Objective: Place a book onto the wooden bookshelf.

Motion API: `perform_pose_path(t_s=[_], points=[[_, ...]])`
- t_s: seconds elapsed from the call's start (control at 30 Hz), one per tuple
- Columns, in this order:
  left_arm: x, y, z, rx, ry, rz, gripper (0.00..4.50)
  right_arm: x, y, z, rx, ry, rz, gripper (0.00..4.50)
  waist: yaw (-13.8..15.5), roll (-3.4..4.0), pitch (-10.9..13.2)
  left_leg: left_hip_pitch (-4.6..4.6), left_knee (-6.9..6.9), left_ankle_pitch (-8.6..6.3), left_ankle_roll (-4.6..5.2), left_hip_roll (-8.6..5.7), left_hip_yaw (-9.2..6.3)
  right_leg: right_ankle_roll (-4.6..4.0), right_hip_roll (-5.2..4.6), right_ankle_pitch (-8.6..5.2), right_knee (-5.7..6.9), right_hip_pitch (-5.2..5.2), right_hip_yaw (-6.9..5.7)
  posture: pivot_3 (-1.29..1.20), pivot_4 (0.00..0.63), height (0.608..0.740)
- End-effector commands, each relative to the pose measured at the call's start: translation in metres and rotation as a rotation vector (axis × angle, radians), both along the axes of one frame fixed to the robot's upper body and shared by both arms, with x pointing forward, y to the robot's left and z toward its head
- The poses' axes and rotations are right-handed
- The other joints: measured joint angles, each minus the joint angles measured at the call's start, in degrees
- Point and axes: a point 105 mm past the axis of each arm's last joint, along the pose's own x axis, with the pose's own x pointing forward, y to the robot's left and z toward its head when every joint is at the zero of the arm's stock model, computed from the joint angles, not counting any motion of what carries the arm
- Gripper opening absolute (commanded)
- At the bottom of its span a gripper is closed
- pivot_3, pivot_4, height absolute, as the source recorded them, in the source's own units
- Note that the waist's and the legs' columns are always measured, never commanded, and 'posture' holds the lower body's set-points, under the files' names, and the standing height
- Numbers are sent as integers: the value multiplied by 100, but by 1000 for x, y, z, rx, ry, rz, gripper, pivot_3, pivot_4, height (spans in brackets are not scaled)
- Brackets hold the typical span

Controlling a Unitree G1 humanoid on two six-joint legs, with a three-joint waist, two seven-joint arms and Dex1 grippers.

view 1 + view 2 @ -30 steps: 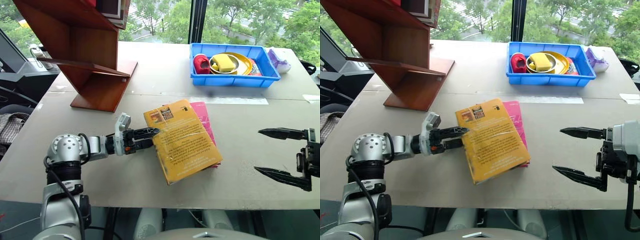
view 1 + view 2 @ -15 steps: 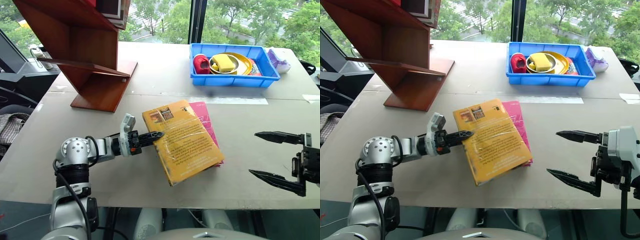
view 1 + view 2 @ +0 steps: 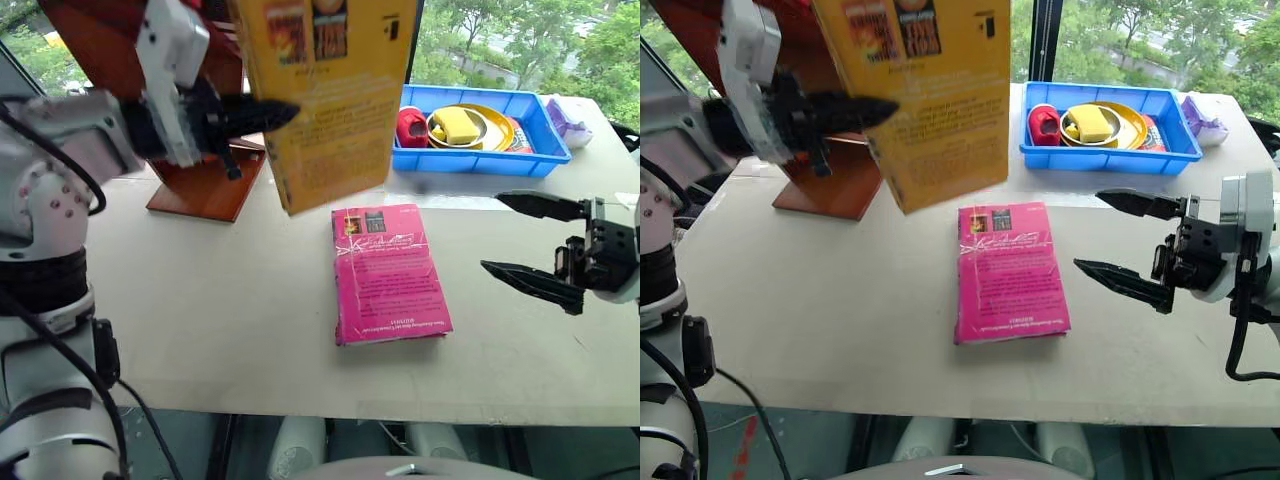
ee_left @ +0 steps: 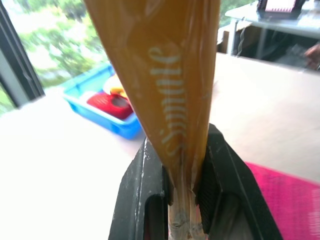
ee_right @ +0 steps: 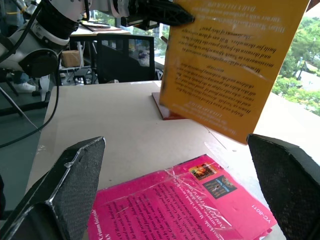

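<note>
**Yellow book held in the air, pink book flat on table**

Grey table (image 3: 220, 300) by big windows with trees outside. Wooden bookshelf (image 3: 200, 185) stands at the table's far left corner, reddish-brown, its flat base on the tabletop. Yellow-orange book (image 3: 330, 95) is held up off the table, roughly upright with a slight tilt, cover facing the camera, in front of the shelf and just to its right, not touching it. Left gripper (image 3: 855, 112) is clamped on the book's left edge; the wrist view shows both black fingers (image 4: 135, 195) pinching the wrapped spine. Magenta-pink book (image 3: 388, 272) lies flat mid-table, below the raised one. Blue tray (image 3: 475, 160) at far right holds a red item, a yellow dish and a sponge. Right gripper (image 3: 535, 240) hovers right of the pink book, jaws spread wide, holding nothing.
</note>
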Motion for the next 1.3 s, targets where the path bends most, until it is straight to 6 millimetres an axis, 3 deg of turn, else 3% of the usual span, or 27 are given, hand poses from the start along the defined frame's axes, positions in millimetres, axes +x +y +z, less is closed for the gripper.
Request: perform_pose_path(t_s=[0.03, 0.13, 0.2, 0.4, 0.5, 0.6, 0.77, 0.93, 1.0, 1.1, 1.23, 1.27, 1.3], points=[[-23, 4, 47, 356, -458, 44, 193, 5, 0, 9, 5, -53, 45, 4500, -3, 4, 0, -2, -2, 0, 0, 0, 0, 0, 1, 0, -4, -2, 0, 0, 150, 740], [-26, 16, 61, 547, -608, 112, 193, 12, 6, 10, 14, -67, 70, 4500, -42, 14, 7, -5, -20, 0, 0, 4, 9, 4, 13, 2, -4, -17, 6, 0, 150, 740], [-20, 39, 71, 718, -703, 222, 193, 15, 10, 12, 25, -87, 104, 4500, -62, 16, 14, -4, -19, 0, 0, 5, 11, 5, 13, 1, 3, -17, 3, 0, 150, 740], [-15, 90, 70, 1004, -608, 376, 193, 22, 16, 18, 36, -131, 165, 4500, -94, 19, 26, -1, -5, 0, 1, 9, 48, 5, 13, 1, 14, -17, 10, 0, 150, 740], [-5, 123, 60, 1104, -484, 486, 193, 20, 19, 21, 41, -152, 180, 4500, -93, 19, 27, -1, 0, 0, 1, 11, 51, 8, 13, 1, 18, -18, 12, 0, 150, 740], [5, 141, 43, 1118, -327, 531, 193, 18, 19, 22, 34, -162, 174, 4500, -79, 17, 27, -4, 2, 0, 1, 12, 55, 8, 14, 1, 25, -26, 12, 0, 150, 740], [28, 154, 12, 1154, -210, 478, 193, 12, 20, 22, 20, -158, 167, 4500, -46, 16, 27, -23, 17, 0, 1, 17, 52, 9, 11, 2, 29, -38, 9, 0, 150, 740], [44, 163, -4, 1200, -204, 421, 193, 7, 19, 23, 32, -157, 148, 4500, -104, 19, 25, -21, 17, 0, 1, 17, 58, 8, 14, 3, 41, -46, 12, 0, 150, 740], [41, 167, -4, 1189, -172, 408, 1186, 5, 19, 25, 50, -162, 134, 4500, -118, 22, 24, -13, 17, 0, 1, 16, 63, 8, 14, 3, 49, -45, 16, 0, 150, 740], [39, 164, 8, 1160, -227, 409, 2324, 4, 19, 29, 80, -168, 118, 4500, -143, 18, 25, -1, 15, 0, 1, 25, 73, 8, 22, 3, 56, -45, 27, 0, 150, 740], [22, 160, 15, 1098, -228, 360, 4042, 7, 20, 33, 118, -174, 91, 4500, -121, 14, 25, -17, 17, 0, 1, 26, 72, 8, 17, 4, 46, -49, 24, 0, 150, 740], [17, 159, 17, 1055, -228, 360, 4370, 7, 19, 33, 124, -172, 86, 4500, -116, 14, 24, -24, 18, 0, 2, 27, 74, 8, 14, 4, 43, -54, 25, 0, 150, 740], [11, 155, 19, 999, -223, 343, 4370, 9, 19, 33, 131, -169, 80, 4500, -122, 15, 22, -38, 20, 0, 2, 28, 73, 10, 10, 5, 41, -66, 24, 0, 150, 740]])
